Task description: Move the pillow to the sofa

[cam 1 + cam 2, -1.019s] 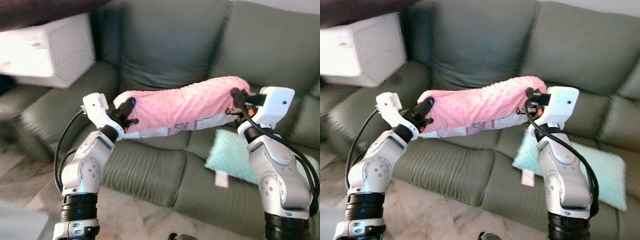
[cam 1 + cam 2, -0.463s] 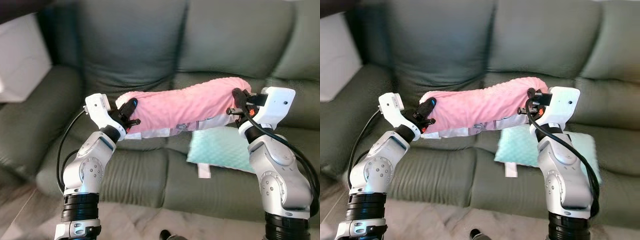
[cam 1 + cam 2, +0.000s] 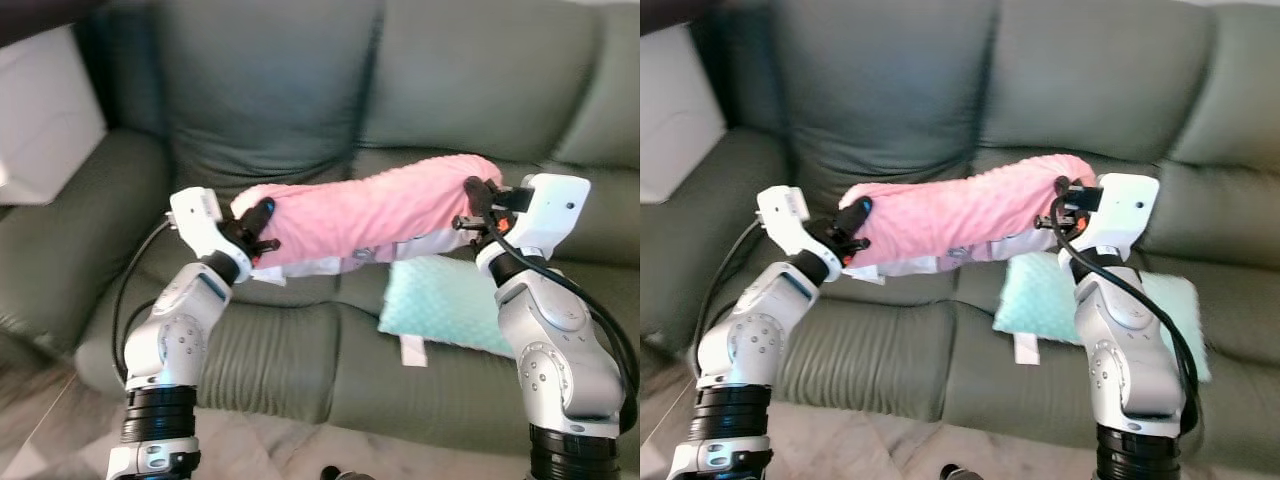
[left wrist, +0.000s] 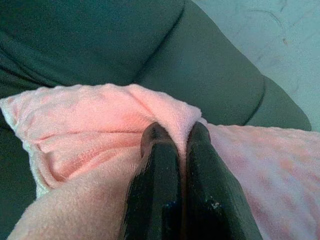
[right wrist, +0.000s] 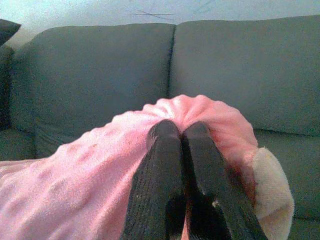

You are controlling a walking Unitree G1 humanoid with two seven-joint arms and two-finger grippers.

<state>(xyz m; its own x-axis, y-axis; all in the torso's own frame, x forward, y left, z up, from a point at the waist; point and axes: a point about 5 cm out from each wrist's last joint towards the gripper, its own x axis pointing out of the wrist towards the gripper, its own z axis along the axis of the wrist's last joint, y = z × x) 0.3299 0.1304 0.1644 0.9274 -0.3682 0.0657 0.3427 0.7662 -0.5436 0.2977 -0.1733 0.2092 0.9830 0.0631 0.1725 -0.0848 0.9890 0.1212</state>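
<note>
I have the pink pillow (image 3: 370, 215) strung between my two arms, held in the air just in front of the sofa (image 3: 300, 90) and over its seat cushions, its long body running from my left pincer (image 3: 262, 226) up at a slight tilt to my right pincer (image 3: 473, 203). Both pincers are clamped tight on it: in the left wrist view my fingers (image 4: 155, 185) pinch a fold of the fleecy cover at one end, and in the right wrist view they bite into the bunched fabric at the other end. I judge it light and very soft; it sags and rolls into a loose tube, and a white printed underside hangs below the pink. It is not fragile and the nubbly plush should not slip, but I am holding only cover fabric, not the filling, so it could stretch or swing if I move fast. The ends are the sensible places to hold it, as I do, since the middle would simply fold. The sofa is dark green, with broad padded seats and tall back cushions, a forgiving landing place. A mint-green cushion (image 3: 450, 305) already lies on the seat below my right arm, so I would set the pillow down toward the free seat on my left or against the backrest. A white boxy thing (image 3: 50, 120) stands beyond the sofa's arm on my left, and pale tiled floor (image 3: 60, 440) shows at my feet.
</note>
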